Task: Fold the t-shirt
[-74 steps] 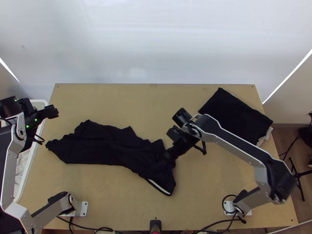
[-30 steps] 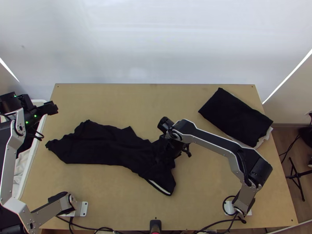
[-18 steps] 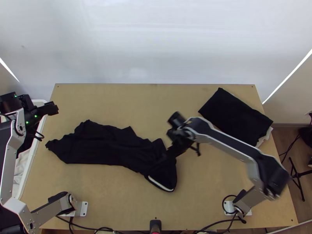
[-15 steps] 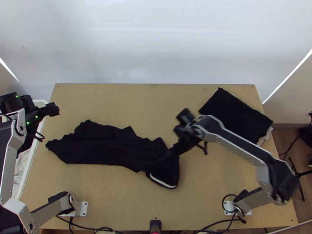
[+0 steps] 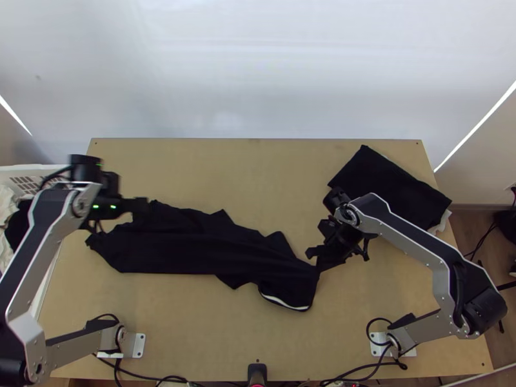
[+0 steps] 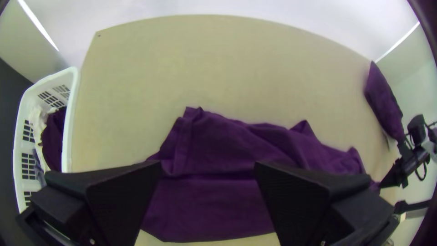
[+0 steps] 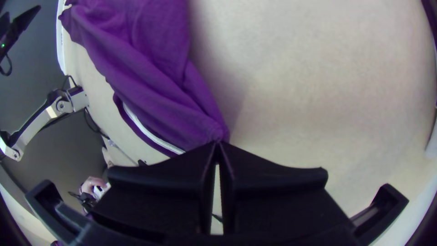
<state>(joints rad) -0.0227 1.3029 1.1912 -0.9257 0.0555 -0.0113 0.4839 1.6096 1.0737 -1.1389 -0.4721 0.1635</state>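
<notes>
Across the top view's upper part stands a pale, glossy wall (image 5: 258, 77), above a light wooden bench (image 5: 187, 168) with small dark holes at its upper corners. From left to lower middle of the frame, the black t-shirt (image 5: 187, 248) lies in a long, creased strip, its upper edge peaked and uneven. At the far left, a white slotted basket (image 6: 71, 123) holds light and dark clothes. Toward the upper right, a black folded cloth (image 5: 387, 187) lies over something white (image 5: 442, 223). The left gripper (image 5: 143, 208) is wide apart above the shirt's left part; the right gripper (image 5: 315, 257) pinches its right-hand tip. A curved white band (image 5: 282, 302) lines the lower right edge.
</notes>
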